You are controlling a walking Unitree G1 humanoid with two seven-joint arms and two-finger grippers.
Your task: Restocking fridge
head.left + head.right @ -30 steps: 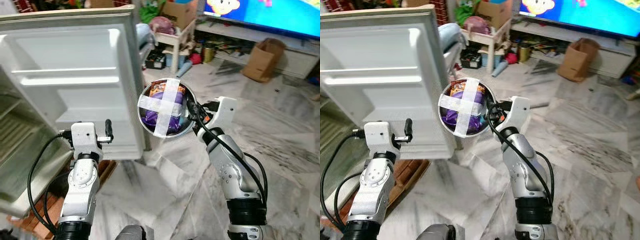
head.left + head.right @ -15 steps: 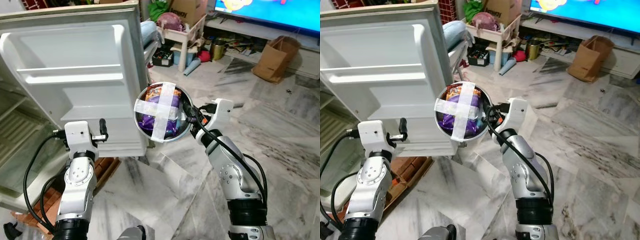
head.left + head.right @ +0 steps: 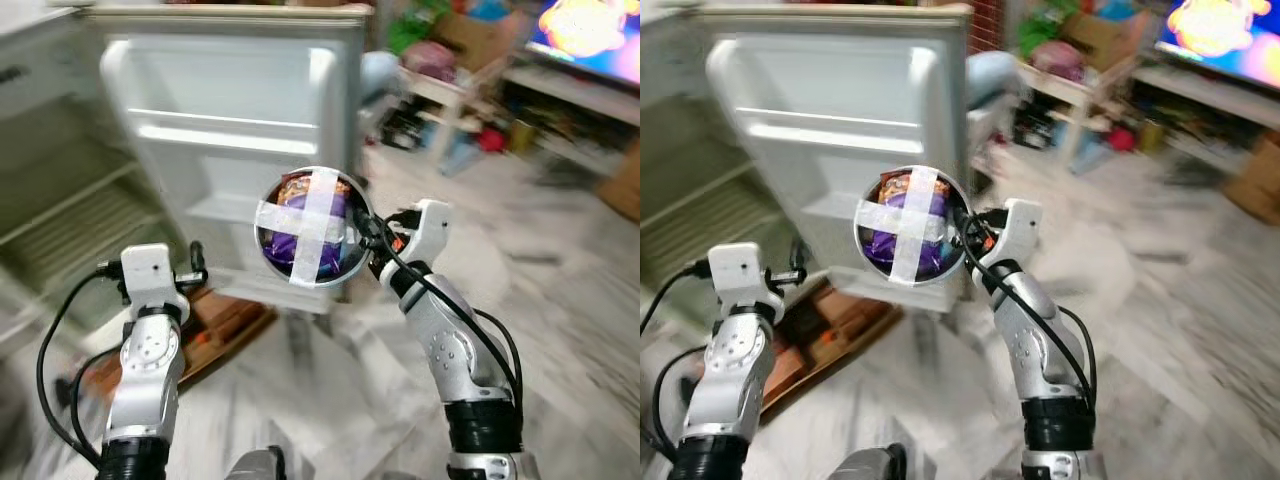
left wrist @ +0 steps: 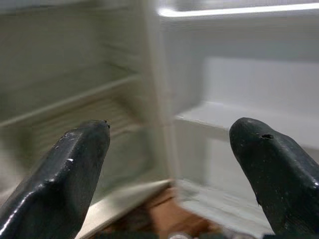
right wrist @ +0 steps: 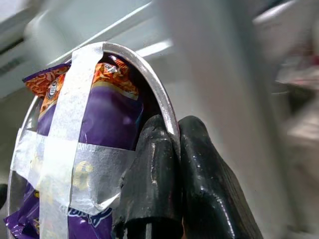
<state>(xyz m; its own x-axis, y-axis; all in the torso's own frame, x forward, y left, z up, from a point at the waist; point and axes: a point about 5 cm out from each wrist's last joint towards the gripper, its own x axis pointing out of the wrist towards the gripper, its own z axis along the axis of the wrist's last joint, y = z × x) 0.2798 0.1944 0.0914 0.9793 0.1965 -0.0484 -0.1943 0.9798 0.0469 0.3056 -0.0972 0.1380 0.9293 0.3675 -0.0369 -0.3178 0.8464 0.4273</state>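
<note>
A round metal bowl (image 3: pixel 309 228) holds a purple and orange snack packet under a white tape cross. My right gripper (image 3: pixel 362 229) is shut on the bowl's rim (image 5: pixel 167 119) and holds it up in front of the open white fridge door (image 3: pixel 235 120). In the right wrist view one black finger (image 5: pixel 149 184) lies inside the rim and the other outside. My left gripper (image 3: pixel 193 265) is open and empty, raised to the left of the bowl. In the left wrist view its two fingers (image 4: pixel 70 169) stand wide apart, facing the fridge interior (image 4: pixel 65 99) and the door shelves.
The fridge compartment with its wire shelves (image 3: pixel 70 220) opens at the left. A red-brown object (image 3: pixel 215 320) lies on the marble floor below the door. Blurred clutter, a small white table (image 3: pixel 450 85) and a bright screen (image 3: pixel 590 30) stand at the back right.
The camera has swung left, so the fridge interior now shows more and the picture is blurred. The bowl stays held in my right gripper; my left gripper is still open.
</note>
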